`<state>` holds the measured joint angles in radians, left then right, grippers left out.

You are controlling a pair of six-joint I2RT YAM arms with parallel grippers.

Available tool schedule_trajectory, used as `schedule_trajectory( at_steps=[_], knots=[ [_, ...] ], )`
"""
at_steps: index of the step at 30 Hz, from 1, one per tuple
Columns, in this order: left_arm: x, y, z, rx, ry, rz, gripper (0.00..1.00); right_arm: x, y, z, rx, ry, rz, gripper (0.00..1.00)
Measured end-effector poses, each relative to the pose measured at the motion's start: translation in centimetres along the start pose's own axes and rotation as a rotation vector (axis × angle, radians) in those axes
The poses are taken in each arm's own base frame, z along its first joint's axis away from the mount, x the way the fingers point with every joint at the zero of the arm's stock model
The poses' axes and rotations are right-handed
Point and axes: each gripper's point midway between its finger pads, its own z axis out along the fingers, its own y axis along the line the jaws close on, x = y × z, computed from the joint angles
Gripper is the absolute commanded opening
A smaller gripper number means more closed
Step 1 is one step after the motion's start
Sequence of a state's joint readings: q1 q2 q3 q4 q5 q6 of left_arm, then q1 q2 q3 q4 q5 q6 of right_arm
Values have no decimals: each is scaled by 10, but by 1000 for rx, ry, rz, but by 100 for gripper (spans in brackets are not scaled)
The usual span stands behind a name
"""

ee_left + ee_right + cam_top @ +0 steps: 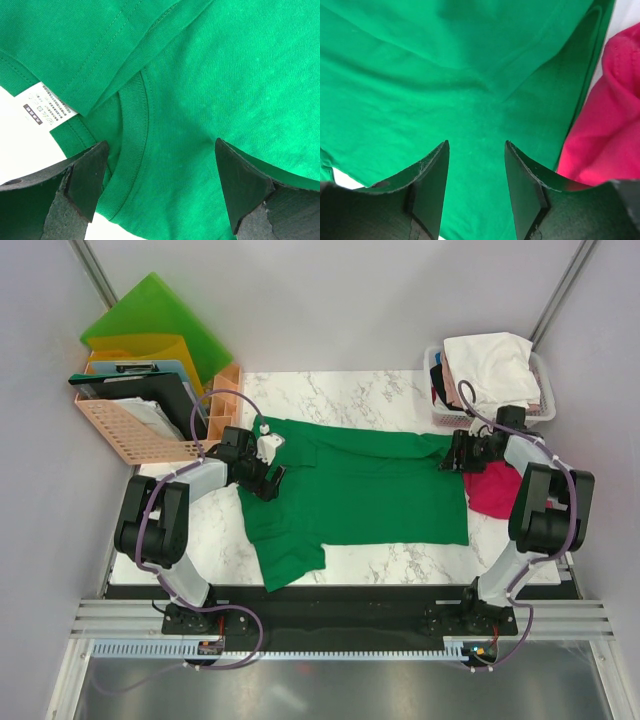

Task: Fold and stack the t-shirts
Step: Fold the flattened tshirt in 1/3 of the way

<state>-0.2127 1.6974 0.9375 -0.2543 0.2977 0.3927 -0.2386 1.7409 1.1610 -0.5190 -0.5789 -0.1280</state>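
The green t-shirt [370, 495] lies across the table [400, 562] with its far side folded over onto the body. Its neck end is toward the left arm and its hem end toward the right, and one sleeve trails toward the near edge. A red t-shirt [492, 495] sits bunched just beside the hem, under the right arm. More shirts, a white one [490, 365] on top, fill the basket [546, 408] at the far right corner.

I judge the step in hand to be the first fold of the green shirt, with nothing stacked yet. The next move calls for the right arm to pinch the cloth at its own end, then soon let go.

Both arms reach inward and low over the cloth. The left gripper [161, 144] hovers with its jaws wide apart over the neckband [132, 130], near the white label [50, 107], holding nothing. The right gripper [476, 143] hangs over the hem end with its jaws narrower but apart, and no cloth is pinched between them.
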Motion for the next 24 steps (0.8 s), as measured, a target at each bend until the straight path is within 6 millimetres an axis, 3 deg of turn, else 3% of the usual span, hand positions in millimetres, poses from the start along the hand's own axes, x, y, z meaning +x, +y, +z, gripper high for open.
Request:
schedule_trajectory(
  at_steps=[4, 12, 13, 14, 15, 24],
  knots=[
    [0, 0, 0, 0, 0, 0, 94, 4, -13, 21, -6, 47, 37, 55],
    [0, 0, 0, 0, 0, 0, 94, -37, -26, 37, 7, -7, 15, 55],
    [0, 0, 0, 0, 0, 0, 94, -41, -27, 38, 9, -13, 13, 50],
    [0, 0, 0, 0, 1, 0, 94, -44, -27, 39, 10, -18, 9, 36],
    [0, 0, 0, 0, 1, 0, 95, -48, -28, 41, 14, -23, 3, 0],
    [-1, 1, 1, 0, 0, 0, 94, -56, -19, 59, 20, -19, -5, 0]
  ],
)
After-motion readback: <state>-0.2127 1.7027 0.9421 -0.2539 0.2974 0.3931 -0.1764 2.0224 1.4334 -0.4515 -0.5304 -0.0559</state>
